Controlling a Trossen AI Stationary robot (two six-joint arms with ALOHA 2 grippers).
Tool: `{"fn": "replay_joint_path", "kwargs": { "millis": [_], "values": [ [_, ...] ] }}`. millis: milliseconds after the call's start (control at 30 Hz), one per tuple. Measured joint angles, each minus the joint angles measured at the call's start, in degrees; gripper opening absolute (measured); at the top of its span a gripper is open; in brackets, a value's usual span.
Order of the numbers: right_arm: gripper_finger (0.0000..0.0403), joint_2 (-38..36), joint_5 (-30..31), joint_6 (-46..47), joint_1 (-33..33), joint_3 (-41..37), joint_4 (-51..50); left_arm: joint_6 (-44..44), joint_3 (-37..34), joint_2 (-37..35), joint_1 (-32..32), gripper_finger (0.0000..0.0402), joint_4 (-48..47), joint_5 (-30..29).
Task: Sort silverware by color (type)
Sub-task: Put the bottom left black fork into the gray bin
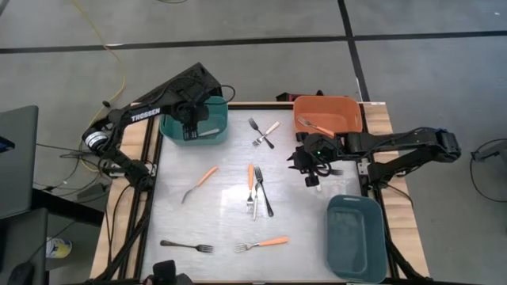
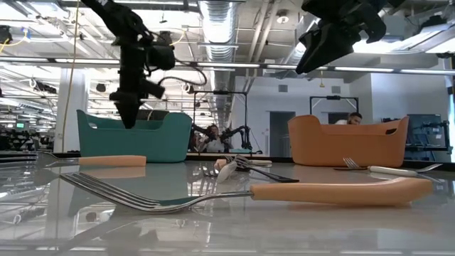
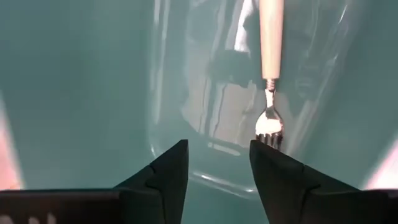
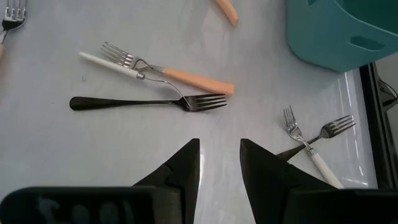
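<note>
My left gripper [image 3: 217, 146] hangs open over the teal bin [image 1: 195, 120] at the table's far left. One white-handled fork [image 3: 271, 68] lies on the bin's floor below it. My right gripper [image 4: 219, 144] is open above the table [image 1: 230, 214], right of centre and just in front of the orange bin [image 1: 327, 115], which holds an orange-handled fork [image 1: 315, 125]. Ahead of the right gripper lie a black fork [image 4: 146, 102], an orange-handled fork [image 4: 186, 78] and a white-handled fork [image 4: 112, 62], overlapping at their heads. Neither gripper holds anything.
A black and a white fork lie crossed [image 1: 264, 132] at the far middle. Loose on the table are an orange-handled fork [image 1: 200, 182], a black fork [image 1: 188, 246] and an orange-handled fork [image 1: 263, 244] near the front edge. A second teal bin [image 1: 356, 237] stands at the near right.
</note>
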Motion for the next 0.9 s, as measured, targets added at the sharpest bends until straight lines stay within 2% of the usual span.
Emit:
{"fn": "replay_joint_path", "kwargs": {
  "millis": [100, 167, 400, 467, 700, 900],
  "values": [
    [0.0136, 0.0, 0.0, 0.0, 0.0, 0.0, 0.0, -3.4, 1.7, -2.1, -1.2, 0.0157, -3.9, 1.3],
    [0.0136, 0.0, 0.0, 0.0, 0.0, 0.0, 0.1, -6.0, 2.1, -4.0, -2.3, 0.0157, -4.6, 4.3],
    [0.0136, 0.0, 0.0, 0.2, 0.0, 0.0, 0.1, -16.3, 2.1, -10.1, -8.3, 0.0158, -8.2, 23.7],
    [0.0136, 0.0, 0.0, 0.2, 0.0, 0.0, 0.2, -20.0, 1.9, -10.8, -11.4, 0.0158, -9.2, 27.3],
    [0.0136, 0.0, 0.0, 0.1, 0.0, 0.0, 0.1, -30.4, -3.7, -11.3, -26.2, 0.0158, -7.4, 28.7],
    [0.0137, 0.0, 0.0, 1.0, 0.0, 0.0, 0.1, -33.6, -10.4, -11.1, -37.5, 0.0158, 7.8, 27.9]
  ]
}}
